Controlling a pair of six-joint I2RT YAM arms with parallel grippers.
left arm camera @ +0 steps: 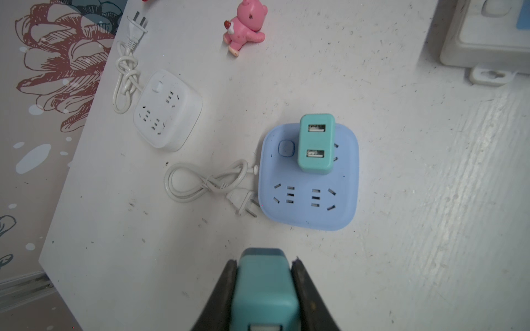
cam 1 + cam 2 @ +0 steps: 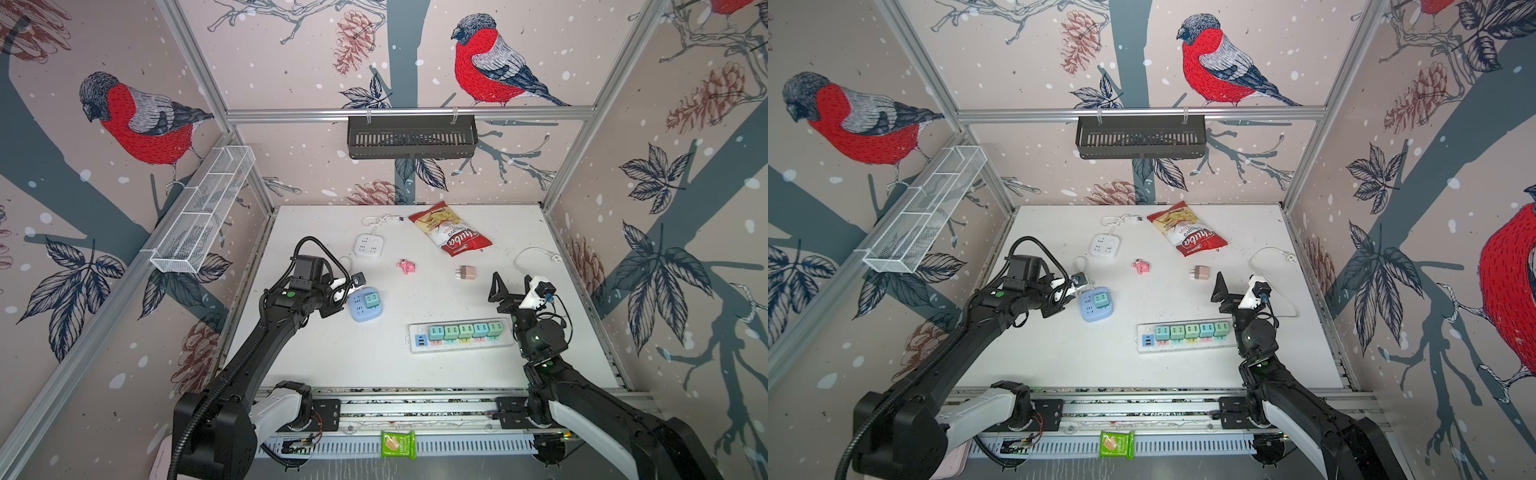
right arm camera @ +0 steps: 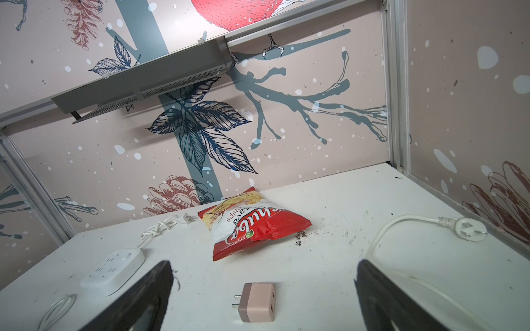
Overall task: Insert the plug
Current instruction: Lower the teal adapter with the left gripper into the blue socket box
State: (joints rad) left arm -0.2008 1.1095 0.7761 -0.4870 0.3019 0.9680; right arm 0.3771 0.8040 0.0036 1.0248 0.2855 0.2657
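Note:
My left gripper (image 1: 265,262) is shut on a teal plug (image 1: 265,289), both black fingers pressed to its sides. It hovers just short of the blue socket cube (image 1: 309,183), where another teal plug (image 1: 315,143) stands inserted. In both top views the left gripper (image 2: 351,286) (image 2: 1073,286) sits at the cube's (image 2: 364,305) (image 2: 1096,304) left edge. My right gripper (image 3: 263,265) (image 2: 512,286) is open and empty. A pink plug (image 3: 257,301) (image 2: 467,272) lies on its side on the table, just beyond its fingers.
A white power strip (image 2: 461,336) holds several teal plugs at front right. A white socket cube (image 2: 368,245) with its cord, a chips bag (image 2: 451,228), a pink bear toy (image 2: 406,267) and a loose white cord (image 2: 536,253) lie farther back. A green packet (image 2: 398,444) lies on the front rail.

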